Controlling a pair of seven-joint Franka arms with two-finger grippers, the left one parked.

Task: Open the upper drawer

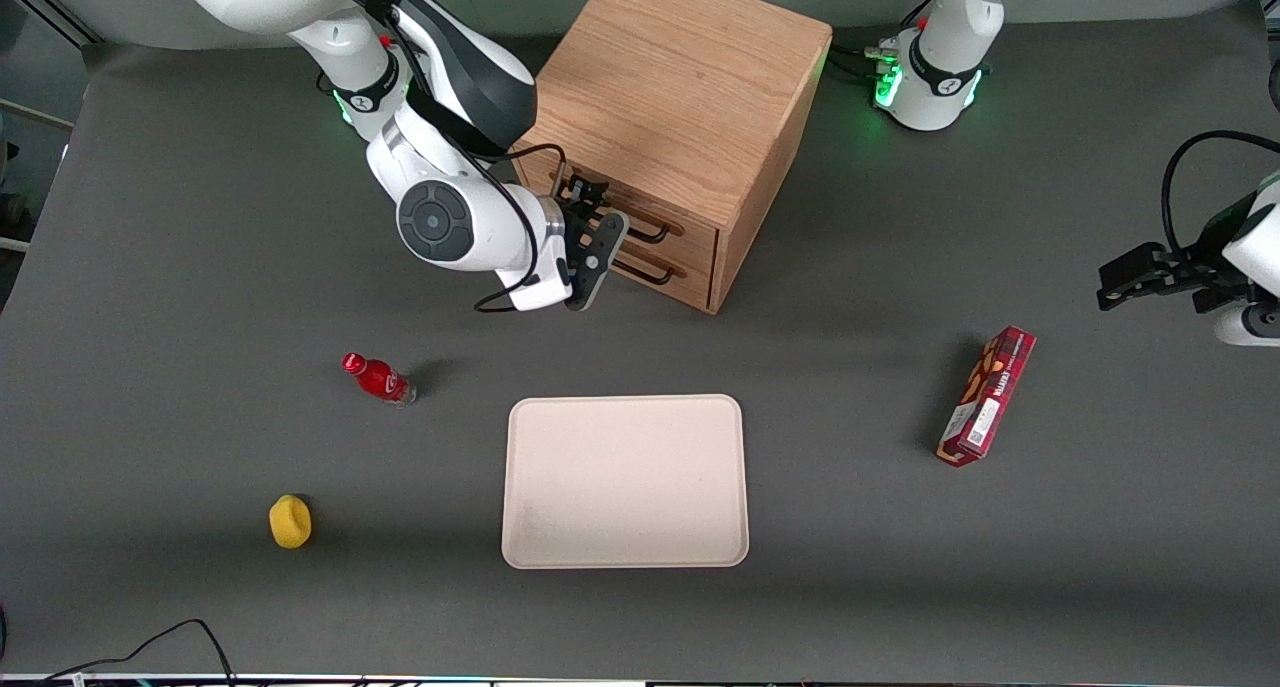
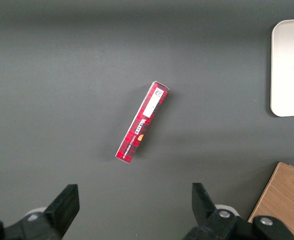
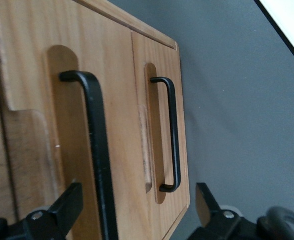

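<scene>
A light oak cabinet (image 1: 680, 77) stands on the grey table with two drawers, both shut flush. The upper drawer (image 1: 700, 242) has a black bar handle (image 1: 652, 231); the bottom drawer's handle (image 1: 645, 272) lies just below it. My right gripper (image 1: 585, 195) is right in front of the upper drawer, at the handle's end toward the working arm. In the right wrist view the gripper (image 3: 136, 200) is open, and the upper handle (image 3: 95, 150) runs between its fingers, close to one finger (image 3: 66, 202) without being clamped. The bottom drawer's handle (image 3: 173, 135) shows beside it.
A beige tray (image 1: 625, 482) lies nearer the front camera than the cabinet. A red bottle (image 1: 380, 378) and a yellow object (image 1: 290, 522) lie toward the working arm's end. A red box (image 1: 987, 397) lies toward the parked arm's end, also in the left wrist view (image 2: 143, 122).
</scene>
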